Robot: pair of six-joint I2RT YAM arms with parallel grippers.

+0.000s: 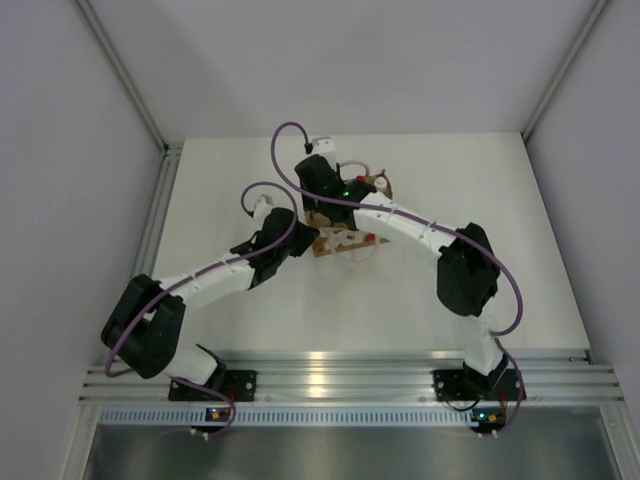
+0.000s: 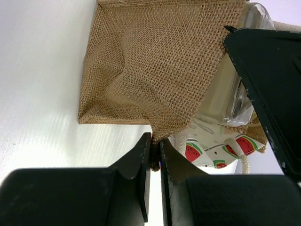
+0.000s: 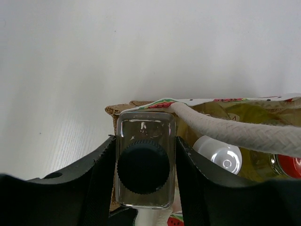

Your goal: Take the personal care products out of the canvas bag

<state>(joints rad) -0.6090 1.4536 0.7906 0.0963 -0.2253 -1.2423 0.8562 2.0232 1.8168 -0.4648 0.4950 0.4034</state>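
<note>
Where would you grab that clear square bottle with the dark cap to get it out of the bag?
Take the clear square bottle by its two flat sides under the cap, coming in through the open mouth of the bag, cap end first. The flat parallel walls suit a pinch, and the right hand clamps it so. Mind the rope handle close beside it.

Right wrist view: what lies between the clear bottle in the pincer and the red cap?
In the right wrist view: a finger of the right pincer, then a white cap, with the bag's rope handle crossing over it.
</note>
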